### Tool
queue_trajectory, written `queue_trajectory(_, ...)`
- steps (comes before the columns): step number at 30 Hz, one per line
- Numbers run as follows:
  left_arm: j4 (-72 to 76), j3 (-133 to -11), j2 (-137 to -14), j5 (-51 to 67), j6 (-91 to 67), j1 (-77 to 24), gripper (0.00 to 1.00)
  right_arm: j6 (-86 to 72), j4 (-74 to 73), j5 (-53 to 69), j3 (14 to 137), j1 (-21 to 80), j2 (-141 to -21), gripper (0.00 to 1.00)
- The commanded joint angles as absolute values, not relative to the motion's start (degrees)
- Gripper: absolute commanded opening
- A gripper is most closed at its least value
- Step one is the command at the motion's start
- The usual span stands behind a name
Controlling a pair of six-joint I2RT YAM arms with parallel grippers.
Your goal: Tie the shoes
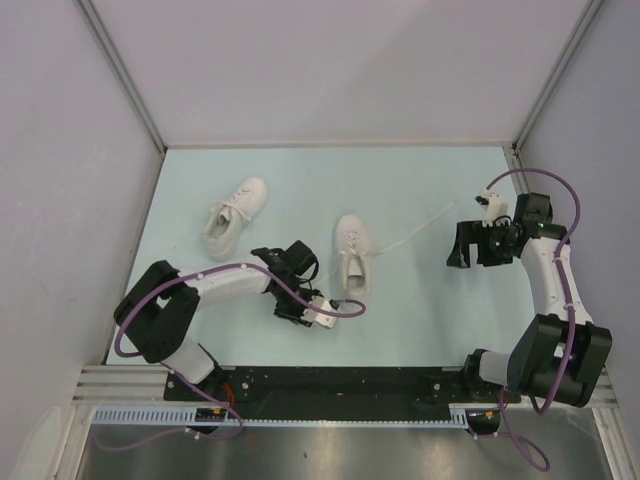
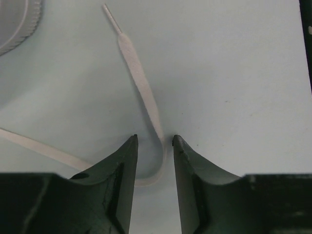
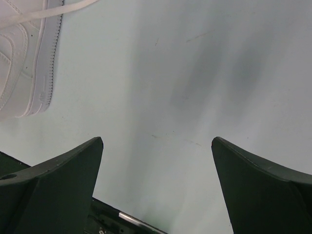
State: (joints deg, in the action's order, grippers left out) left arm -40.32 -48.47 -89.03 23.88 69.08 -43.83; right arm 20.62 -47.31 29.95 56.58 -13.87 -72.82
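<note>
Upper-left shoe (image 1: 237, 217), centre shoe (image 1: 352, 252) well apart; centre shoe's lace (image 1: 420, 228) runs toward wide-spread right claw (image 1: 475, 250).

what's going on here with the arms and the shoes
The left gripper is down beside the middle shoe, its jaws either side of that shoe's loose lace, not yet pinching it. The right gripper hangs open off to the right, holding nothing. The other shoe lies untouched further back.

A pale mint table (image 1: 300, 185) is lying between plain white walls (image 1: 340, 70) rising at nine, twelve and three o'clock, a ridged metal rail (image 1: 330, 418) running along six o'clock.
</note>
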Motion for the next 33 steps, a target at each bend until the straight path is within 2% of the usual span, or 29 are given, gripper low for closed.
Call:
queue_trajectory(1,-40.78,-47.11,-90.44,22.07,75.23,-44.47,0.38,19.17,-46.41,29.09,56.34,-14.33,-71.10,1.00)
queue_trajectory(3,-40.52,-46.41,-89.83,21.53,75.67,-44.47,0.31,16.01,-43.87,28.74,55.46,-14.15,-70.93,1.00)
queue_trajectory(4,-40.43,-46.49,-89.39,21.62,75.15,-44.47,0.19,14.69,-42.73,28.31,55.28,-14.06,-70.84,1.00)
queue_trajectory(5,-40.69,-47.19,-87.82,21.97,73.58,-44.21,0.14,10.50,-39.93,26.30,54.85,-13.80,-70.67,1.00)
queue_trajectory(6,-40.95,-47.72,-86.76,22.67,72.78,-43.95,0.04,8.11,-38.16,24.19,54.67,-12.75,-70.66,1.00)
queue_trajectory(7,-40.96,-48.25,-85.09,24.33,71.82,-43.60,0.00,5.13,-36.40,21.47,54.49,-12.22,-70.66,1.00)
queue_trajectory(8,-40.61,-49.73,-83.60,25.74,68.59,-42.55,0.00,1.70,-33.52,16.92,54.49,-11.43,-71.01,1.00)
queue_trajectory(14,-34.20,-58.43,-73.84,34.01,46.81,-31.93,0.00,-4.83,-24.19,7.40,54.67,-5.46,-74.43,1.00)
queue_trajectory(22,-27.71,-61.52,-66.54,30.42,35.26,-27.60,0.00,-12.03,-13.37,-6.14,59.41,4.04,-85.06,0.99)
queue_trajectory(27,-23.12,-62.93,-66.70,29.79,26.11,-25.22,0.00,-15.20,-11.60,-10.46,65.91,5.62,-96.21,0.90)
queue_trajectory(28,-22.94,-63.45,-67.14,30.14,24.36,-25.14,0.00,-15.81,-12.04,-10.55,66.61,5.62,-97.55,0.86)
queue_trajectory(33,-21.09,-65.39,-69.69,32.51,20.04,-25.14,0.00,-17.31,-11.08,-9.49,69.60,6.41,-103.53,0.79)
